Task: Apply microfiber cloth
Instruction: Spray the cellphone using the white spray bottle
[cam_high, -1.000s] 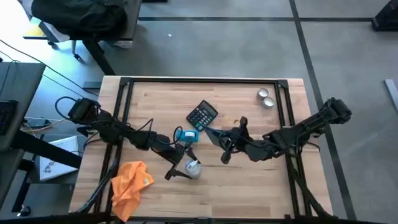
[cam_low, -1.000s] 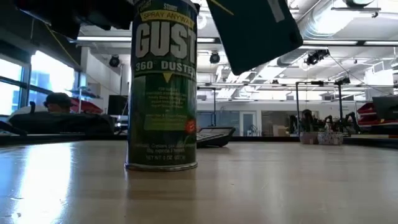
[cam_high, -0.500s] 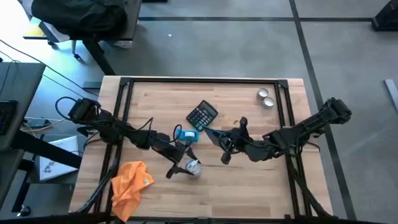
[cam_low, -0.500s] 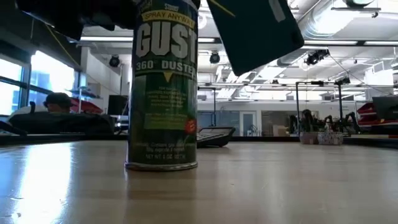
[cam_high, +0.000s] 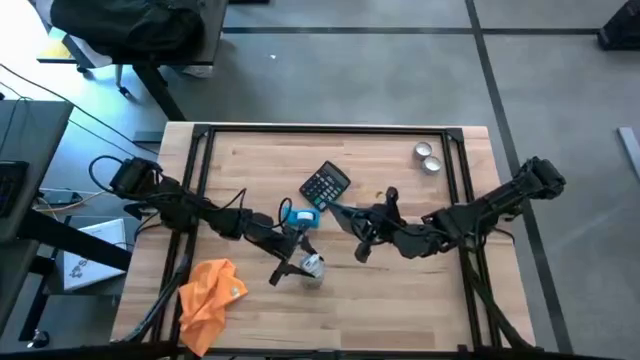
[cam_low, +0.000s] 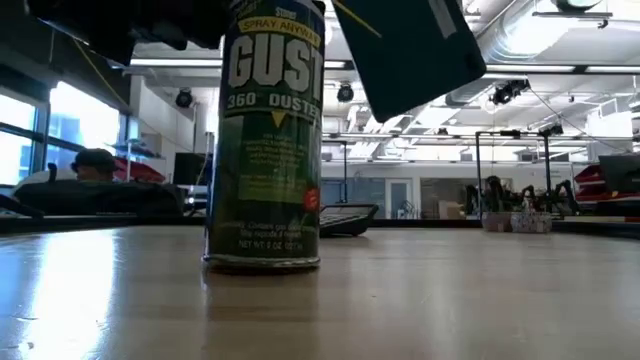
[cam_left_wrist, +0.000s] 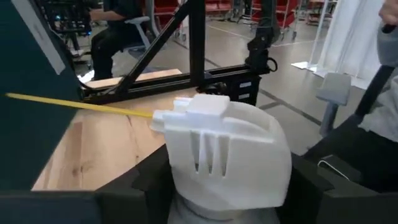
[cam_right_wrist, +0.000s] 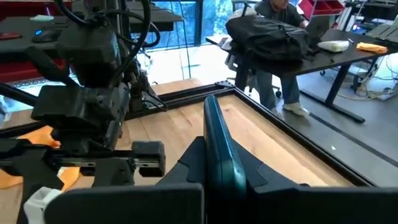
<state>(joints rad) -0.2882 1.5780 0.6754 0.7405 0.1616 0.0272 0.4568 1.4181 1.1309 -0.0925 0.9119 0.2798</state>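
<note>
Microfiber cloth (cam_high: 207, 291): we log it crumpled at the counter's (cam_high: 400, 310) near-left corner, well apart from both arms, untouched.

Handling, our judgement: soft, light, limp and unbreakable; it will sag and bunch when lifted. We would pinch a raised fold near its middle, not a flat edge.

Left gripper (cam_high: 300, 268): at mid-counter, fingers clamped around the duster can (cam_low: 268, 135) just under its white nozzle cap (cam_left_wrist: 224, 149).

Right gripper (cam_high: 362, 232): just beside the left one, fingers closed on a thin dark teal panel (cam_right_wrist: 219, 149), held edge-on.

Other items: black calculator (cam_high: 325, 184) and small blue box (cam_high: 299, 217) behind the can; two small tins (cam_high: 429, 158) at the far right.

Low view alone: we read the can's label, standing upright on the counter; the cloth is absent here.

Left wrist view alone: yellow straw (cam_left_wrist: 81, 106) projecting from the cap.

Right wrist view alone: orange cloth glimpsed beyond the left arm.
</note>
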